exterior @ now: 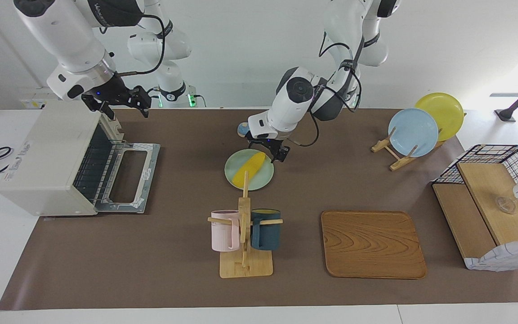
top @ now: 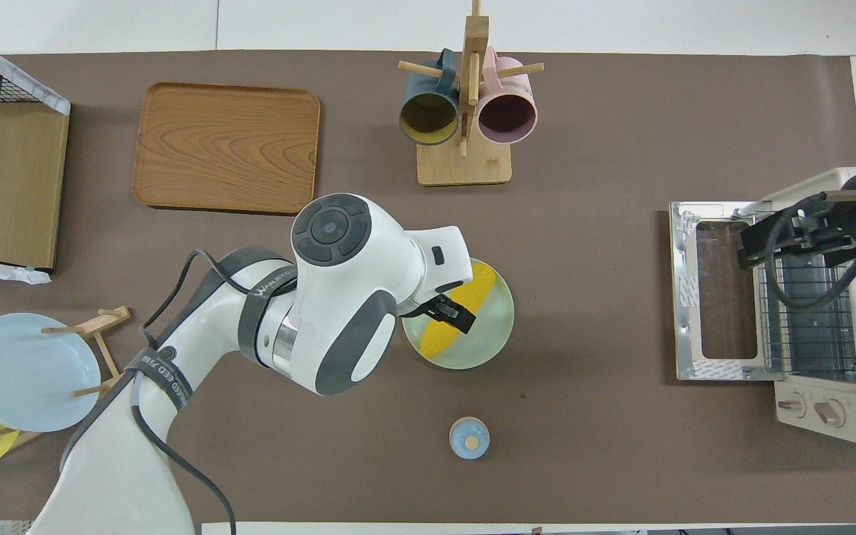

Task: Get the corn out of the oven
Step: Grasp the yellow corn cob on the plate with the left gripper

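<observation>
The yellow corn (exterior: 249, 171) (top: 477, 296) lies on a pale green plate (exterior: 264, 178) (top: 489, 336) at the table's middle. My left gripper (exterior: 275, 154) (top: 449, 312) is open, low over the corn's end nearer the robots. The off-white oven (exterior: 38, 157) (top: 822, 405) stands at the right arm's end of the table. Its door (exterior: 129, 179) (top: 719, 297) is dropped flat, and nothing shows on the wire rack. My right gripper (exterior: 124, 107) (top: 792, 241) hangs open over the oven's mouth, holding nothing.
A mug rack (exterior: 244, 234) with a pink and a dark blue mug stands farther from the robots than the plate, beside a wooden tray (exterior: 371, 243). A plate stand (exterior: 414, 132) and a basket shelf (exterior: 493, 202) fill the left arm's end. A small blue round thing (top: 469, 437) lies nearer the robots.
</observation>
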Motion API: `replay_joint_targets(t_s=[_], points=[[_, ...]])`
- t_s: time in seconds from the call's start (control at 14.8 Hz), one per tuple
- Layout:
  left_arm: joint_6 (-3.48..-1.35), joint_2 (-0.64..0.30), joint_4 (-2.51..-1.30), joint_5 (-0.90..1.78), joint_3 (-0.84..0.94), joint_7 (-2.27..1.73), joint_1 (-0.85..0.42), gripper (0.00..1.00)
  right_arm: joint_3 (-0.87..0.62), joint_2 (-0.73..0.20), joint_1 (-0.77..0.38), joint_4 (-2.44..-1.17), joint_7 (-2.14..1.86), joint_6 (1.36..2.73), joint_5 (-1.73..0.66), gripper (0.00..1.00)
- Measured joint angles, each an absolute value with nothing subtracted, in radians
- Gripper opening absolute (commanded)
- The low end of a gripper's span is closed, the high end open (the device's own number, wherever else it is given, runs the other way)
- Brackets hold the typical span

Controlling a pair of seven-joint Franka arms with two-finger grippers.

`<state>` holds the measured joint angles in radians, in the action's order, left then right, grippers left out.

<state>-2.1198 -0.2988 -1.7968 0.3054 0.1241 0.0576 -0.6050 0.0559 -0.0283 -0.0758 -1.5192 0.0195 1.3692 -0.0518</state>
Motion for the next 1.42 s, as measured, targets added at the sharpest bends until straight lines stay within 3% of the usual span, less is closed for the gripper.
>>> replay_joint_targets(t_s=[0.34,1.29,1.35,1.42], points=[[-2.124,-0.421,-1.68,0.257,0.117,0.058,-0.634,1.0,0.093,0.005,-0.081,-1.558,-0.014,1.391,-0.045,1.0],[-2.242,-0.469,-1.767,0.203,0.115,0.0,-0.71,1.0,0.107,0.017,-0.076,-1.595,-0.014,1.45,-0.032,1.0],[-2.255,-0.469,-1.775,0.203,0.115,-0.008,-0.714,0.91,0.107,0.017,-0.076,-1.595,-0.014,1.45,-0.032,1.0],[-2.262,-0.469,-1.78,0.203,0.115,-0.013,-0.716,0.65,0.107,0.017,-0.076,-1.596,-0.014,1.45,-0.032,1.0]])
